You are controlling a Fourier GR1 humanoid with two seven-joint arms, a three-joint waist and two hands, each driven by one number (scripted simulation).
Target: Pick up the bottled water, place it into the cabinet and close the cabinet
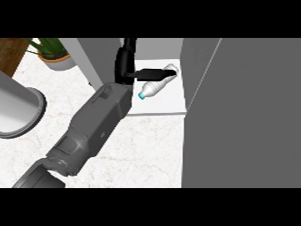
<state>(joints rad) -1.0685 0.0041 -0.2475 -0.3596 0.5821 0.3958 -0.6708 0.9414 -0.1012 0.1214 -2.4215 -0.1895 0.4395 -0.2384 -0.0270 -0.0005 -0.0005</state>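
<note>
The clear plastic water bottle with a blue cap [156,86] lies tilted on the white cabinet shelf [167,104], probably mid-placement (the grey cabinet door [257,114] stands open). The black left hand [125,66] reaches in on a fully extended forearm, with one digit stretched out over the bottle.
</note>
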